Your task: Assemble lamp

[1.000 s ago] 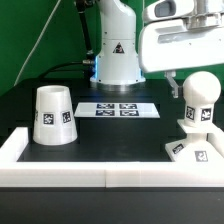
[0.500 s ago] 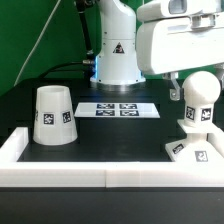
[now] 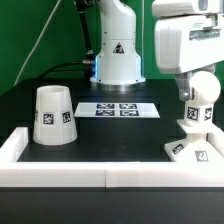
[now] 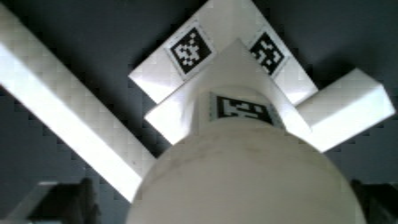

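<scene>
Pincer, open, hangs directly over the bulb standing upright on the base; shade well apart on the bench.

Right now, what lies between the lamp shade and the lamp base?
In the exterior view, only bare black table separates the lamp shade and the lamp base; the marker board lies farther back, off that line.

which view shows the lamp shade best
The exterior view: the shade stands whole on the black table, wide end down, a tag facing the camera. The wrist view shows none of it, only the bulb and base up close.
</scene>
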